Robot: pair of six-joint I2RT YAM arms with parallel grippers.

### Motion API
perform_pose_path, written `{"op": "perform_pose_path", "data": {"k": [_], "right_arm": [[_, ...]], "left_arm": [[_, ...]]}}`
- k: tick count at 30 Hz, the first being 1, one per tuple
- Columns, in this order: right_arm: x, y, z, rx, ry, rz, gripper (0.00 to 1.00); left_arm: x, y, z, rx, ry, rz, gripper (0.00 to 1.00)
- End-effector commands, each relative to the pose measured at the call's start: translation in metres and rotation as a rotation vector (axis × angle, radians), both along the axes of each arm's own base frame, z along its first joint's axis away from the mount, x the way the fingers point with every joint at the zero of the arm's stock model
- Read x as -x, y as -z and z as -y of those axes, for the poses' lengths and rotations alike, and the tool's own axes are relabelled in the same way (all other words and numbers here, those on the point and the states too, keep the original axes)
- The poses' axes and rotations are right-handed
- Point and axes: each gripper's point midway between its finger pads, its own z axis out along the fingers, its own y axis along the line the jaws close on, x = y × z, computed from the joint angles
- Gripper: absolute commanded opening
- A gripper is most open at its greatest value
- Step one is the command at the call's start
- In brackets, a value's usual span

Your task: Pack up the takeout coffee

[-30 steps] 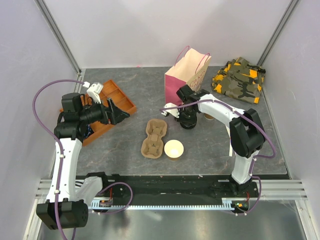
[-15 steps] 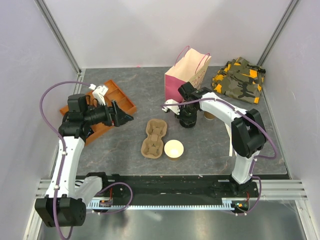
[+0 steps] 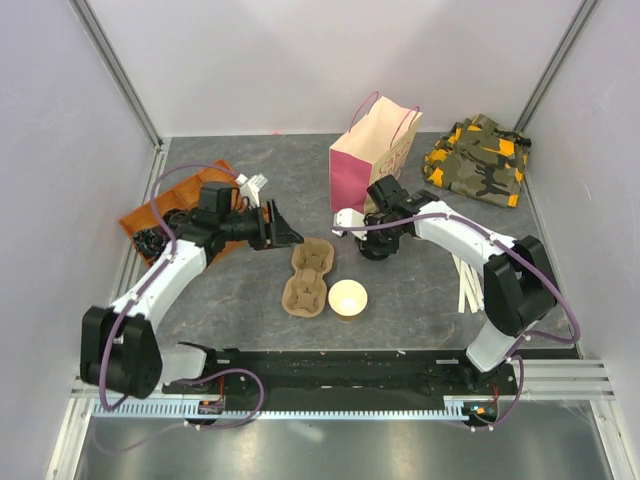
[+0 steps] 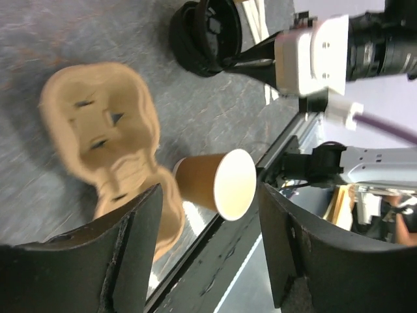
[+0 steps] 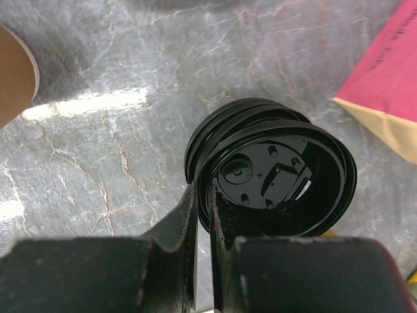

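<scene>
**Operator:** Components, largest first?

**Technician:** Grey marbled table (image 3: 420, 300). Pink paper bag (image 3: 368, 160), upright. Two-lobed moulded pulp carrier (image 3: 308, 272). Tan lidless cup (image 3: 348, 298), just beside the carrier. Round, ridged black lid (image 5: 287, 176).

**Operator:** Arms? Takeout coffee?

**Technician:** Left gripper (image 3: 288, 238) is extended by the carrier, jaws wide, empty. Right gripper (image 5: 203, 195) is angled down, pinching the lid's rim. Takeout coffee cup location: beside the carrier.

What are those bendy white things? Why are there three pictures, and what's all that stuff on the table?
Those are a left robot arm and a right robot arm, each ending in a two-finger pincher. One picture looks down from above; the other two come from cameras on the wrists. On the grey table are a brown cardboard cup carrier, a lidless tan paper cup, a pink paper bag, an orange tray and a camouflage cloth. The right gripper pinches a round black plastic lid by its rim. The left gripper is open and holds nothing.
</scene>
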Motion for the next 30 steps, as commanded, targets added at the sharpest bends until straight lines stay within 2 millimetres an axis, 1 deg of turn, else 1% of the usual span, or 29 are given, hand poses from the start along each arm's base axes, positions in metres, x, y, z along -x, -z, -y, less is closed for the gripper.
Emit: {"op": "perform_pose_path", "data": {"k": [1,2,4,5,7,8,10,11,12,13,14,15,19,20,21,22,26,30], "right_arm": [[-0.002,-0.007,-0.010,-0.056,-0.076,0.057,0.00],[-0.001,-0.007,-0.009,-0.057,-0.081,0.056,0.00],[0.000,-0.007,-0.012,-0.074,-0.096,0.064,0.00],[0.000,-0.008,-0.013,-0.079,-0.100,0.068,0.00],[-0.001,-0.010,-0.015,-0.087,-0.118,0.084,0.00],[0.000,-0.011,-0.015,-0.088,-0.122,0.090,0.00],[-0.001,-0.012,-0.015,-0.090,-0.134,0.104,0.00],[0.001,-0.010,-0.015,-0.088,-0.140,0.100,0.00],[0.001,-0.011,-0.015,-0.087,-0.141,0.100,0.00],[0.002,-0.011,-0.015,-0.085,-0.145,0.100,0.00],[0.003,-0.010,-0.015,-0.088,-0.150,0.097,0.00],[0.004,-0.011,-0.015,-0.089,-0.153,0.095,0.00],[0.007,-0.016,-0.018,-0.101,-0.165,0.105,0.00],[0.007,-0.017,-0.019,-0.104,-0.166,0.105,0.00],[0.007,-0.019,-0.020,-0.109,-0.167,0.110,0.00],[0.007,-0.020,-0.021,-0.110,-0.169,0.110,0.00],[0.008,-0.020,-0.022,-0.111,-0.167,0.109,0.00],[0.007,-0.019,-0.022,-0.109,-0.161,0.106,0.00]], "left_arm": [[-0.017,-0.003,0.035,0.098,0.038,-0.024,0.67],[-0.021,-0.007,0.044,0.123,0.046,-0.017,0.67],[-0.027,0.000,0.050,0.133,0.042,-0.048,0.65],[-0.037,0.001,0.057,0.153,0.040,-0.046,0.64],[-0.042,0.002,0.064,0.174,0.042,-0.071,0.60],[-0.048,0.007,0.070,0.178,0.050,-0.082,0.60],[-0.052,0.006,0.080,0.192,0.063,-0.088,0.59],[-0.055,0.013,0.083,0.189,0.066,-0.104,0.58],[-0.058,0.014,0.087,0.191,0.070,-0.102,0.57],[-0.059,0.011,0.093,0.199,0.081,-0.101,0.56],[-0.061,0.019,0.096,0.200,0.080,-0.119,0.56],[-0.064,0.016,0.101,0.211,0.086,-0.105,0.55],[-0.066,0.022,0.118,0.224,0.102,-0.120,0.54],[-0.068,0.024,0.119,0.225,0.095,-0.119,0.54],[-0.070,0.030,0.121,0.223,0.091,-0.129,0.54],[-0.070,0.029,0.124,0.228,0.093,-0.129,0.55],[-0.075,0.037,0.133,0.227,0.092,-0.152,0.55],[-0.074,0.040,0.141,0.232,0.103,-0.162,0.54]]}}
